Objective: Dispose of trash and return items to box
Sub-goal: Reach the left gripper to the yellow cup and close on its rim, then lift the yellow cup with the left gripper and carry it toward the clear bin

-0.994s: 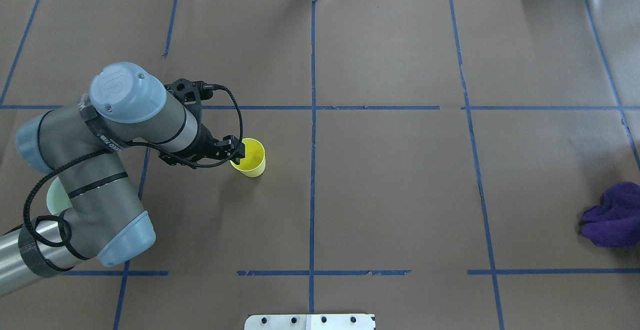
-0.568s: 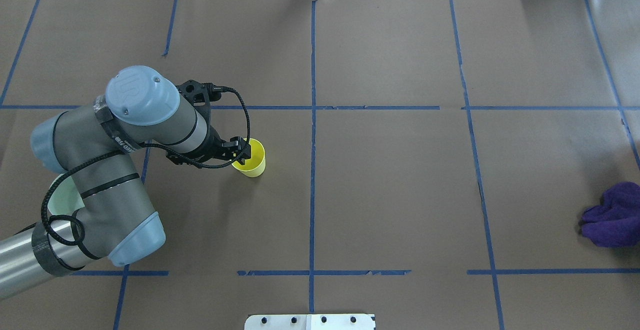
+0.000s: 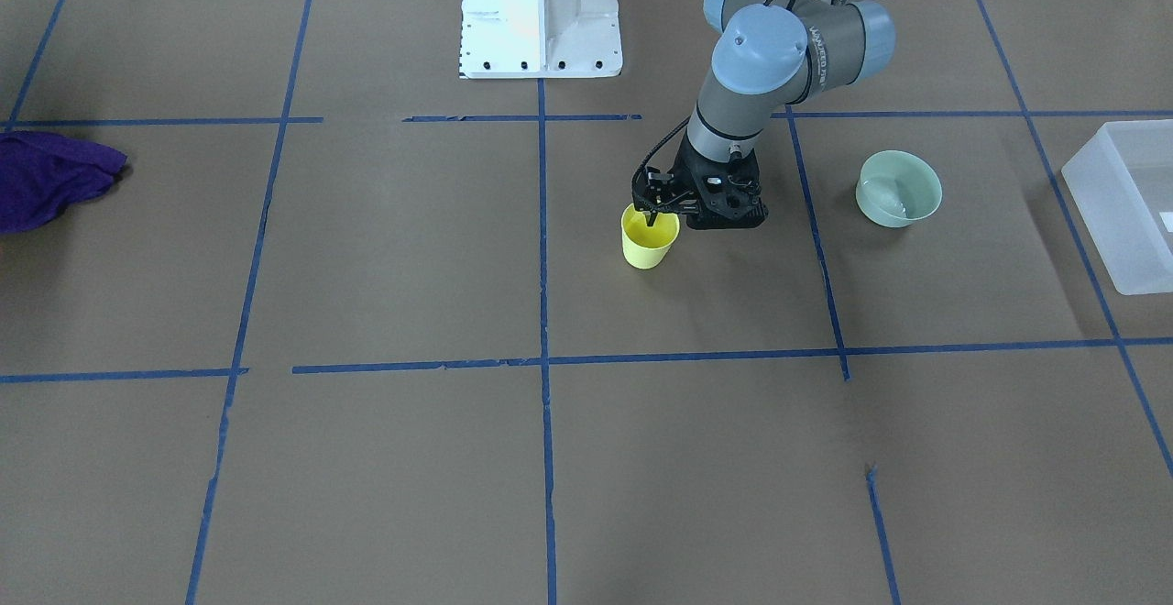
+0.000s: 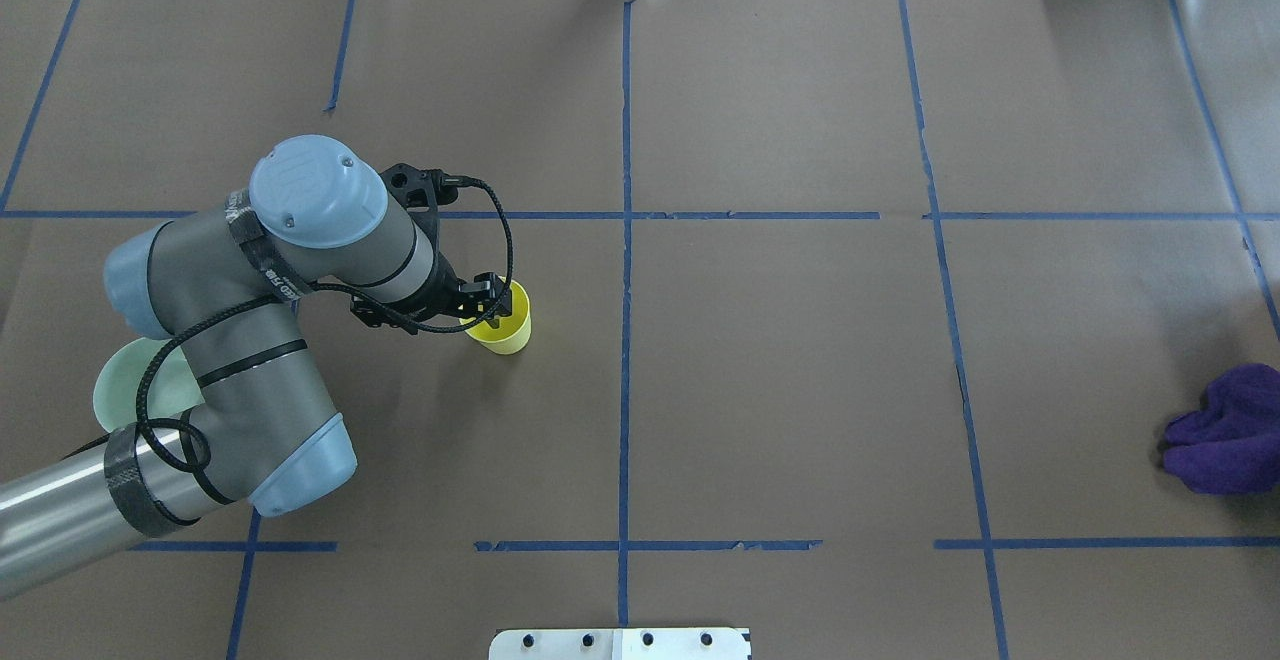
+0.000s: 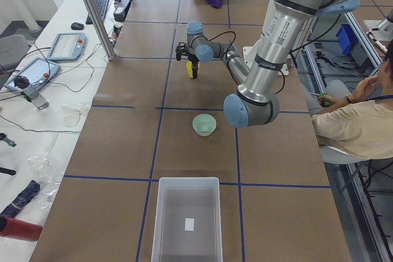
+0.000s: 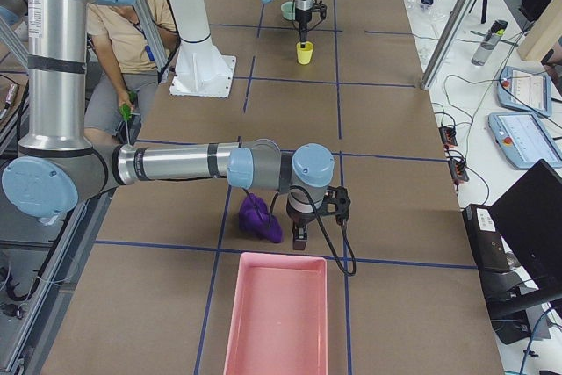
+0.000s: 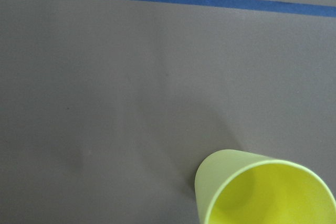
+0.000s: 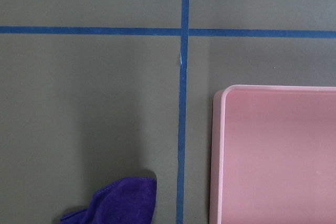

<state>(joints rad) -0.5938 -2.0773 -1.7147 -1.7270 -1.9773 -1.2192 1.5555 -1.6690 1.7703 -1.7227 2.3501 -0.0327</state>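
Noted left end effector [image 4: 487, 302] edged rightward since prior frame, finger [image 3: 652, 214] inside yellow cup [image 4: 505, 332], upright on worktop [image 4: 800, 390], well apart from box [image 3: 1127, 192]; could not tell whether clenched. Judged rim pinch liable to tip it.

Cup [image 4: 505, 330]: small, bright yellow, tapered; stood upright, mouth up, nearer the worktop's left edge. Box [image 5: 184, 207]: frosted, translucent, labelled; against that edge.
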